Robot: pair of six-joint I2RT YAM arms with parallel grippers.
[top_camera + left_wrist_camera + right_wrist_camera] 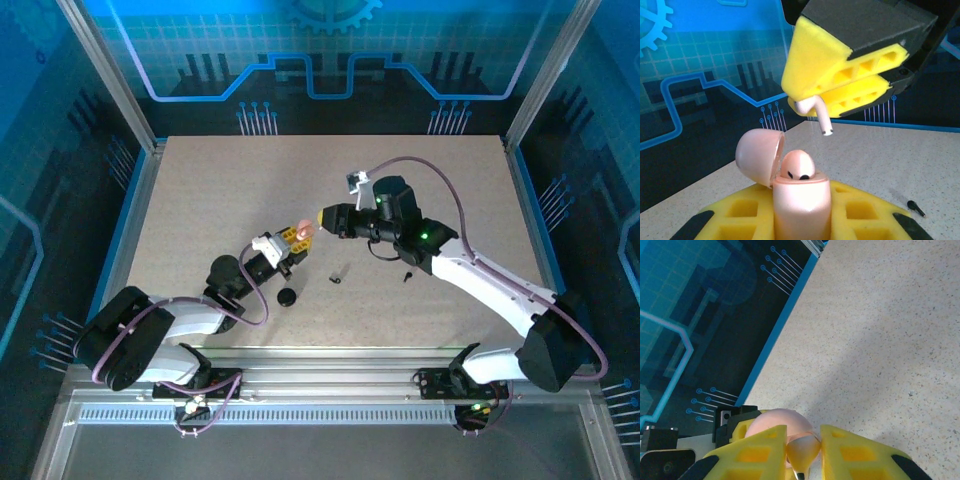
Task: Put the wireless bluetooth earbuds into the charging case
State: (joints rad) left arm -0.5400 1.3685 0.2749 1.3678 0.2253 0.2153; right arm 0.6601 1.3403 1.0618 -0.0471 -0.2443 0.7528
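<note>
A pale pink, glossy plastic earbud (820, 116) with a short stem is pinched by the right gripper (803, 440) just above the open pale pink round charging case (801, 202). The case is clamped upright in the left gripper (290, 240). A second pink earbud (797, 165) is seated inside.

You're looking at one pale pink round plastic charging case (800, 205), one black round plastic charging case (288, 296), two tiny pale pink plastic earbuds (798, 167) (821, 119), two tiny black plastic earbuds (335, 277) (407, 275), two yellow-padded hands (293, 240) (327, 217), one speckled beige worktop (220, 190)
</note>
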